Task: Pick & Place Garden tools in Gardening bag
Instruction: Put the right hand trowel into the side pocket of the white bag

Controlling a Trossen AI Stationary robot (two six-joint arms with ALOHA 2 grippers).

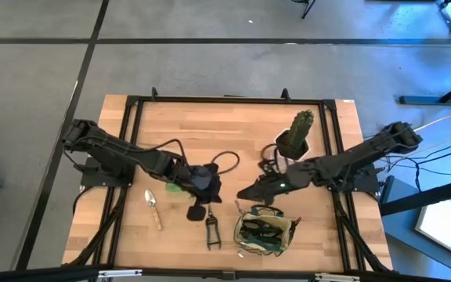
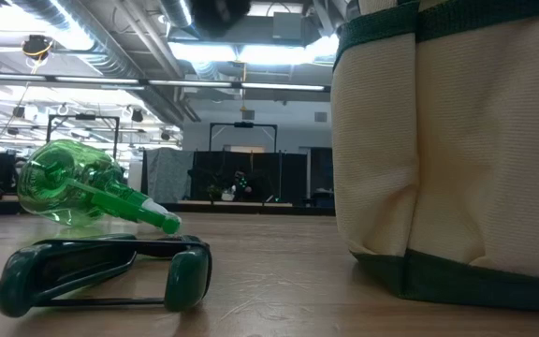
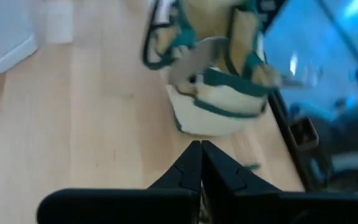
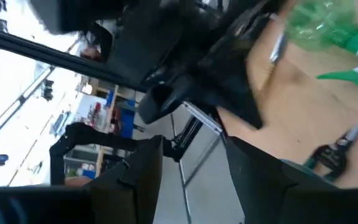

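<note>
On my wooden table (image 1: 178, 125), the gardening bag (image 1: 266, 232) sits at five o'clock. My left gripper (image 3: 201, 163) is closed, empty; my right gripper (image 1: 245, 193) is parted, empty.

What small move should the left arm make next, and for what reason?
Probably open the left gripper. Its fingers are shut on nothing, while the pruning shears, the spray bottle and a trowel lie on the table, outside the gardening bag. It needs open fingers to take any of them.
</note>
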